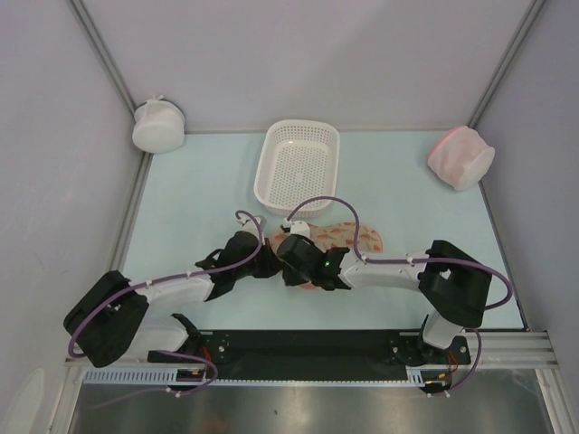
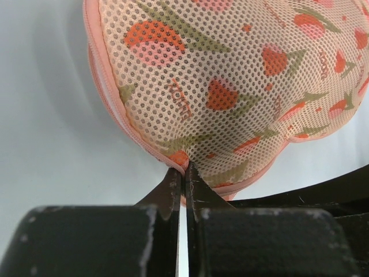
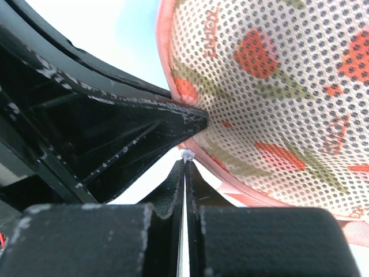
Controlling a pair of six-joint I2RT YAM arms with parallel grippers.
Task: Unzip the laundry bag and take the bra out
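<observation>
The laundry bag (image 1: pixel 348 237), beige mesh with orange-red and green print and pink edging, lies at mid table in front of the basket. Its left end is covered by both grippers. My left gripper (image 2: pixel 184 171) is shut on the bag's pink edging (image 2: pixel 173 160); from above it (image 1: pixel 271 260) sits at the bag's left tip. My right gripper (image 3: pixel 185 163) is shut on a small white zipper pull (image 3: pixel 186 154) at the bag's (image 3: pixel 277 86) seam, right beside the left gripper's black finger (image 3: pixel 144 130). From above, the right gripper (image 1: pixel 291 256) meets the left one. The bra is hidden.
A white perforated basket (image 1: pixel 298 165) stands just behind the bag. A round white mesh pouch (image 1: pixel 158 127) sits in the far left corner and a round pink-and-white one (image 1: pixel 461 155) at the far right. Grey walls close three sides.
</observation>
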